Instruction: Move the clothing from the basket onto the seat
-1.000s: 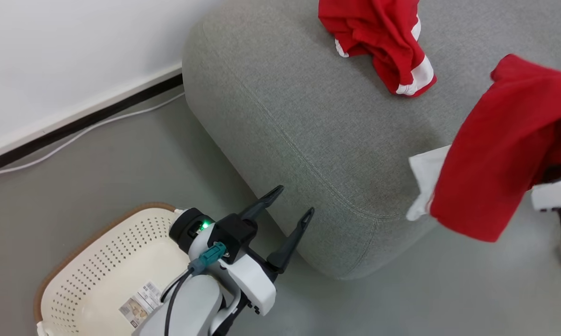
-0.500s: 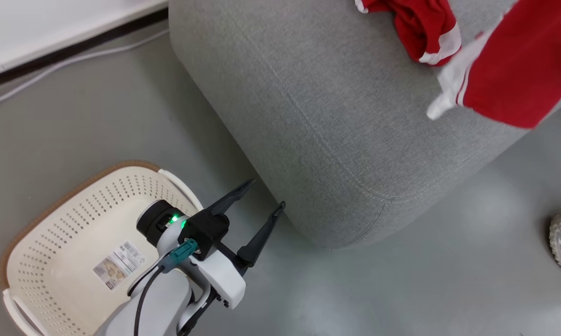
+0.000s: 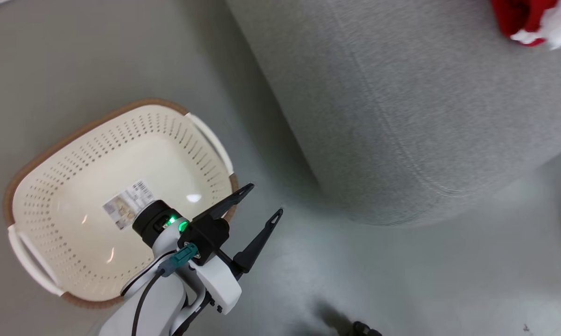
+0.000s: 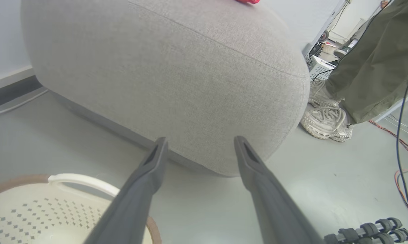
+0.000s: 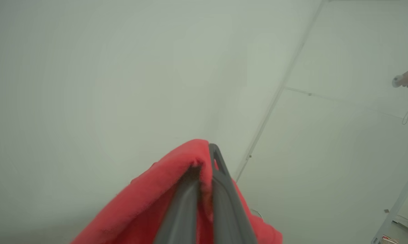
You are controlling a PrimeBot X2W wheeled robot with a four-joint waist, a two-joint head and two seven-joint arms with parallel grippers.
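1. Right wrist view: the right claw [image 5: 205, 159] is pinched shut on red clothing [image 5: 156, 203], which drapes over it.
2. Best carried well over the sofa [image 3: 401, 116] before release, I judge, so nothing slides off its rounded edge.
3. Head view adds the left claw [image 3: 264, 200], spread wide and holding nothing, by the rim of the basket [image 3: 75, 154], which holds just a paper label [image 3: 128, 203].
4. Left wrist view adds a person's shoe [image 4: 326, 118] beside the sofa.
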